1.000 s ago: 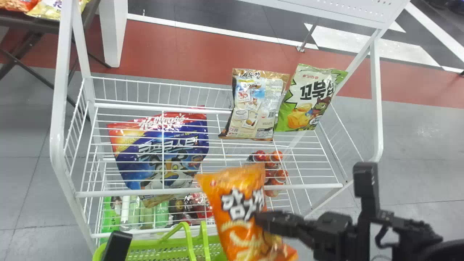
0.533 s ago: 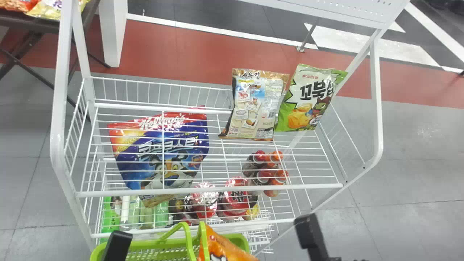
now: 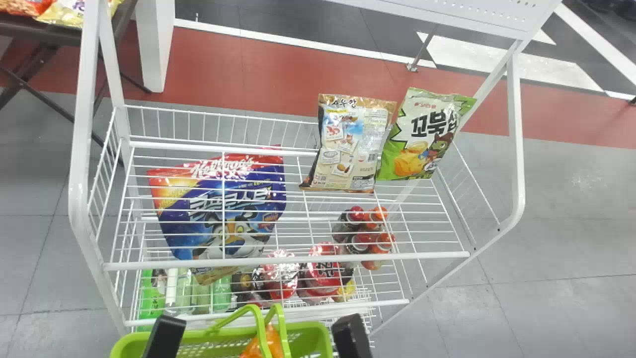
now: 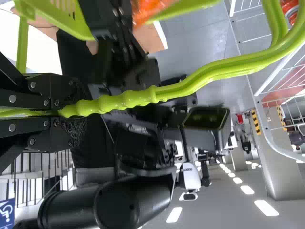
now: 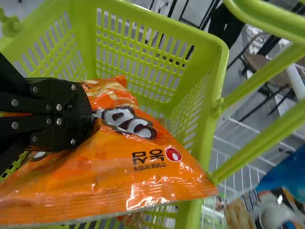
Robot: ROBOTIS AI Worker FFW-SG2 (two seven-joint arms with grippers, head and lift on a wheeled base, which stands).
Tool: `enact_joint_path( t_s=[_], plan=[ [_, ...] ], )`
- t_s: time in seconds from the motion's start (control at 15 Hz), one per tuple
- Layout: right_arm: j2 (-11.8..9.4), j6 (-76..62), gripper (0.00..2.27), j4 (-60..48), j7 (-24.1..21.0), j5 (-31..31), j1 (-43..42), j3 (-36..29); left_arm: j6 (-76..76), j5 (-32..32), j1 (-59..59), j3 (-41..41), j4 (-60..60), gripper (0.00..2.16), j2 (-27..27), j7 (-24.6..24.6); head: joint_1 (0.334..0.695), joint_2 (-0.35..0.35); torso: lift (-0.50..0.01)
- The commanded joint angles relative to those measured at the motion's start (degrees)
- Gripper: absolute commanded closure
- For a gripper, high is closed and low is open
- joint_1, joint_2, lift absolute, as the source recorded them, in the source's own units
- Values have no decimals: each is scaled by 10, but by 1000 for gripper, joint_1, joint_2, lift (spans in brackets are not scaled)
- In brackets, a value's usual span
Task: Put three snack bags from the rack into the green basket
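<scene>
Progress: at the placing step for one bag, judged partway through the set of three.
Orange bag [image 5: 109,167]: in the mouth of the Green basket [image 5: 218,81], tilted, not yet released.
Right gripper [image 5: 93,116]: closed, with bag film pinched between both fingers.
Left gripper [image 4: 71,114]: closed around the basket Handle [image 4: 128,99].
Count in basket: cannot tell; partly hidden beneath the held bag.
Rack [image 3: 298,260]: still to draw from, if needed for the count; stocked with a brown-edged bag [image 3: 350,144] and a green-and-white bag [image 3: 420,136] side by side, plus a blue-and-red bag [image 3: 218,199] well apart from both.
Remaining: lower if needed, open the fingers, withdraw clear of the handle; then, if short of three, return to the rack.
Film: glossy, bright orange, crossed by glare streaks and soft creases.
Body: puffed, drawn into folds at the pinch.
Seal: flat, finely ribbed, along one end.
Print: bold white characters outlined in dark, beside a small round red mark.
Handling: likely slippery and yielding; grip lightly to avoid crushing.
</scene>
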Motion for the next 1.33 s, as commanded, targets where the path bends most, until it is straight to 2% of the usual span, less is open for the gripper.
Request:
enact_joint_path(
  t_s=[0.0, 0.2, 0.4, 0.47, 0.53, 0.6, 0.73, 0.93, 1.07, 1.27],
  plan=[
    [0, -73, 2246, 52, 9, -11, -27, 36, 4, 0, 1, -1, -1, 1332, -1, 0, 695, -350, 0],
    [5, -135, 2246, 116, -5, 0, -49, 58, 4, -1, 2, -4, -4, 1332, -1, 0, 695, -350, 0],
    [6, -160, 2213, 160, -20, 8, -65, 53, 4, -1, 1, -4, -5, 1332, -1, 0, 695, -350, 0],
    [5, -154, 1902, 155, -15, -8, -62, 41, 4, -1, 1, -4, -4, 1332, -1, 0, 695, -350, 0],
    [4, -137, 1214, 139, -5, -22, -54, 25, 4, -2, 1, -3, -4, 1332, -1, 0, 695, -350, 0],
    [3, -110, 36, 105, -1, -23, -39, 7, 4, -2, 1, -4, -4, 1332, -1, 0, 695, -350, 0],
    [2, -70, -1, 48, 7, -27, -12, -31, 4, -2, 1, -3, -4, 1332, -1, 0, 695, -350, 0],
    [3, 37, 56, -16, 48, -72, 7, -109, 4, -2, 1, -3, -4, 1332, -1, 0, 695, -350, 0],
    [5, 104, 60, -64, 59, -72, 15, -152, 4, -3, 1, -3, -4, 1332, -1, 1, 695, -350, 0],
    [12, 195, 63, -105, 98, -85, 12, -212, 4, -3, 1, -5, -4, 1332, -1, 2, 695, -350, 0]
  ],
)
